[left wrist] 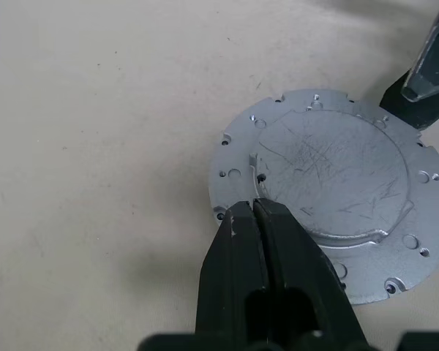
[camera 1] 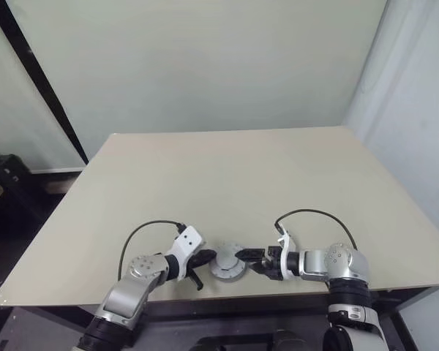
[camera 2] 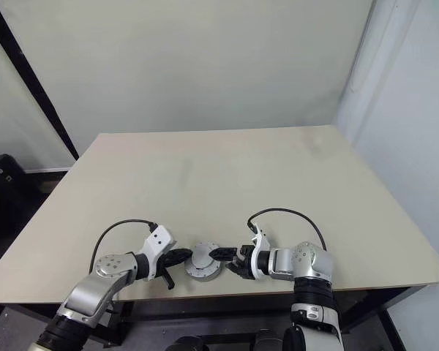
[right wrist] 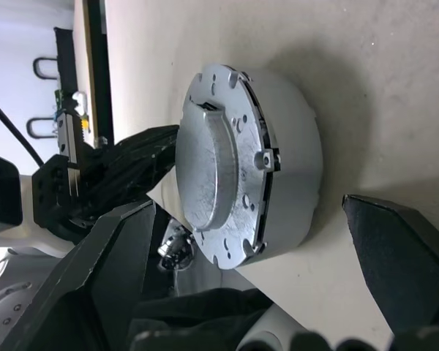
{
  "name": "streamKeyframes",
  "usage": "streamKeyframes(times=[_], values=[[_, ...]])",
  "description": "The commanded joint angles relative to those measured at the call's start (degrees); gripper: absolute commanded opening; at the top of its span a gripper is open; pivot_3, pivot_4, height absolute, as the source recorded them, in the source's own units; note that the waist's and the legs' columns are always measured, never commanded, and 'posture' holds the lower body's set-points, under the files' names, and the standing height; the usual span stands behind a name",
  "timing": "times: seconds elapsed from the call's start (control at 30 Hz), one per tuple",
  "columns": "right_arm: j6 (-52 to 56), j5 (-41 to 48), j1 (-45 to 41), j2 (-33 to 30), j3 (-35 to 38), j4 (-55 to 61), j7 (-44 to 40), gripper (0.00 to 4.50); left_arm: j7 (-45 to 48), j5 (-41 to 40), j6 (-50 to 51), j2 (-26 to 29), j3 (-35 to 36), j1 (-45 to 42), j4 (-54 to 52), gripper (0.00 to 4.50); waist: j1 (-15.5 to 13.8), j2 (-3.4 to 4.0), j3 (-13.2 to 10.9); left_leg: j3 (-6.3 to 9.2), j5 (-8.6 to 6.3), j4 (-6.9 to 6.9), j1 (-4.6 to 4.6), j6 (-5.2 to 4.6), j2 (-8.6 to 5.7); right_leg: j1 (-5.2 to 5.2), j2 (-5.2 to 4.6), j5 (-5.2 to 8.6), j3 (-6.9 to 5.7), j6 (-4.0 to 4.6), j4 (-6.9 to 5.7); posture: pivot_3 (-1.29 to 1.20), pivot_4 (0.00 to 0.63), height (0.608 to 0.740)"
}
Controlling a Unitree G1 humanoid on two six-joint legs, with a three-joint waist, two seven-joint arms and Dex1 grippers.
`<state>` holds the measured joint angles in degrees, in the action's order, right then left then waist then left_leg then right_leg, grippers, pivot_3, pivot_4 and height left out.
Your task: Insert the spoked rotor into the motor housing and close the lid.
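The motor housing (right wrist: pixel 289 157) is a short round grey body standing near the table's front edge, between my two grippers. The lid (left wrist: pixel 329 175), a scratched grey metal disc with a raised centre and small rim holes, lies flat on top of it. The spoked rotor is hidden. My left gripper (left wrist: pixel 254 207) is shut, with its tips at the lid's rim on the left side (camera 1: pixel 205 257). My right gripper (right wrist: pixel 245 205) is open on the right side (camera 1: pixel 247 256), one finger on each side of the housing and apart from it.
The beige table (camera 1: pixel 227 175) stretches far back to a pale wall. Its front edge (camera 1: pixel 227 292) runs just below the housing. A black cable loops over each wrist (camera 1: pixel 143 230). Dark equipment (camera 1: pixel 0 190) stands on the floor at the left.
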<state>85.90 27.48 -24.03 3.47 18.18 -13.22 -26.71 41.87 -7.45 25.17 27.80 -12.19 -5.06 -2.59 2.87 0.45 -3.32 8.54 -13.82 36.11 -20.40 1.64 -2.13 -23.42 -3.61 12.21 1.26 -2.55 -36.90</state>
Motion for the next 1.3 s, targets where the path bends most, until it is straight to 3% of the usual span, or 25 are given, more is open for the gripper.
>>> streamKeyframes(times=[0.03, 0.27, 0.37, 0.53, 0.63, 0.83, 0.93, 1.3], values=[[-1.55, 1.94, -1.27, 1.55, 0.52, -0.71, 0.71, 4.47, 0.24, 0.61, 1.05, 0.53, -0.68, 0.83, 0.15, 0.0, 0.01, 0.02, 0.01, 0.0, 0.0, 0.0, 0.0, 0.0, 0.0, 0.0, 0.0, 0.0, 0.0, 0.0, 0.0, 0.0, 0.0, 0.74], [-2.66, 2.49, -1.17, 2.35, 0.69, -2.08, 1.63, 4.47, 0.15, 0.59, 1.11, 0.46, -0.64, 0.91, 0.08, 0.0, 0.02, 0.06, 0.04, -0.01, 0.0, 0.0, 0.02, 0.0, 0.01, 0.0, 0.0, 0.0, 0.0, 0.0, 0.0, 0.0, 0.0, 0.74], [-2.74, 2.75, -0.94, 2.65, 1.24, -2.36, 2.41, 3.9, 0.08, 0.59, 1.14, 0.45, -0.61, 0.97, 0.05, 0.0, 0.01, 0.08, 0.05, 0.0, 0.0, 0.0, 0.02, 0.0, 0.01, 0.0, 0.0, 0.0, 0.0, 0.01, 0.0, 0.0, 0.0, 0.74], [-1.55, 3.7, -0.74, 2.86, 2.22, -2.41, 3.15, 2.12, 0.08, 0.51, 1.35, 0.48, -0.45, 0.97, -0.15, 0.0, 0.11, 0.09, 0.07, -0.01, 0.0, -0.02, 0.0, 0.0, 0.01, -0.03, 0.01, 0.0, 0.0, 0.01, 0.0, 0.0, 0.0, 0.74], [-1.2, 4.1, -0.37, 2.92, 2.19, -2.22, 3.49, 1.31, 0.22, 0.07, 1.13, 0.26, -0.17, 0.92, -0.04, 0.0, 0.11, 0.17, 0.12, 0.0, 0.0, -0.04, 0.04, 0.0, 0.04, -0.02, 0.03, 0.0, 0.0, 0.01, -0.01, 0.0, 0.0, 0.74], [-1.14, 4.66, 0.73, 3.28, 1.49, -1.65, 4.47, 1.24, -0.19, -1.09, 1.96, -0.78, 1.27, 0.71, -0.05, 0.0, 0.08, 0.19, 0.13, -0.02, 0.0, -0.03, 0.05, 0.0, 0.06, 0.0, 0.04, 0.06, 0.0, 0.1, -0.02, 0.0, 0.0, 0.74], [-1.06, 4.82, 1.3, 3.29, 0.95, -1.2, 4.76, 1.24, 0.57, -4.14, 4.3, -1.42, 4.25, 0.37, -0.36, 0.57, 0.1, 0.19, 0.13, -0.02, 0.0, -0.03, 0.04, 0.0, 0.06, -0.01, 0.04, 0.05, 0.0, 0.09, -0.02, 0.0, 0.0, 0.74], [-1.34, 7.47, 2.25, 3.79, 1.28, 0.36, 3.23, 1.24, 0.61, -22.52, 17.21, -1.12, 23.84, 0.94, -2.59, 4.47, 0.99, 0.19, 0.12, 0.01, -0.01, -0.04, -0.04, -0.01, 0.09, -0.1, 0.06, 0.01, -0.02, 0.03, -0.02, 0.0, 0.0, 0.74]])
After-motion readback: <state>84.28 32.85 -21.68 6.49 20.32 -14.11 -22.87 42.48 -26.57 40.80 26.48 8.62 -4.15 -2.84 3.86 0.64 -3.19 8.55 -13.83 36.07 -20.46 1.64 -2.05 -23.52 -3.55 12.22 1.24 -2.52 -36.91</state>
